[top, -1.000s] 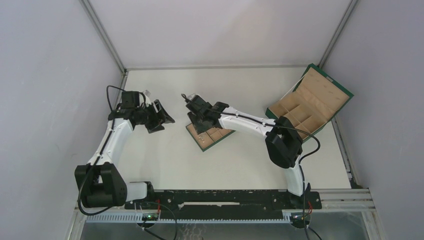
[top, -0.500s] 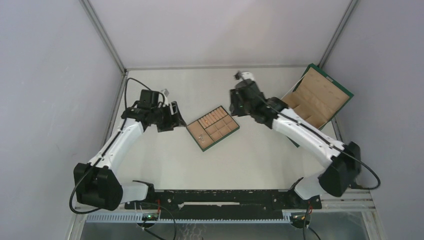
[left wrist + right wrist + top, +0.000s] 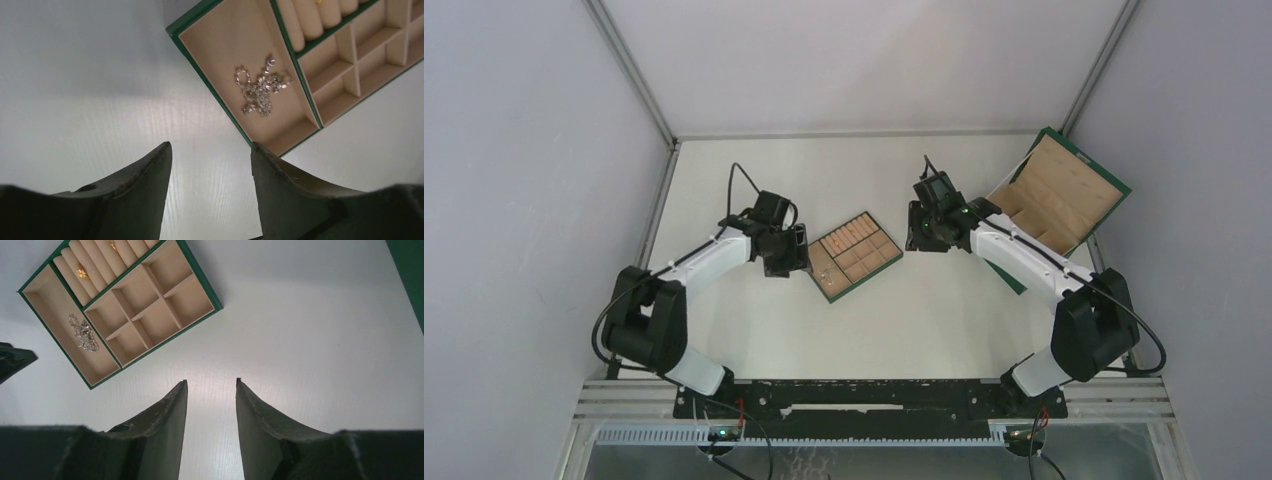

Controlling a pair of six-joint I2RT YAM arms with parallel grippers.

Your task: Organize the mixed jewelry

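Left gripper point(image 3: 210, 146) is spread wide with nothing between the fingers, hovering over bare table point(image 3: 100, 75) just left of the tray point(image 3: 192, 296). Right gripper point(image 3: 211, 382) is also parted and empty, on the tray's right side, between it and the big green box point(image 3: 1049, 205). Silvery chain tangle point(image 3: 261, 91) lies in the long compartment at the tray's left end. One gold ring point(image 3: 81, 273) sits on the roll section next to it. A second gold speck point(image 3: 112, 245) further along the rolls is probably the other ring, too small for me to confirm.
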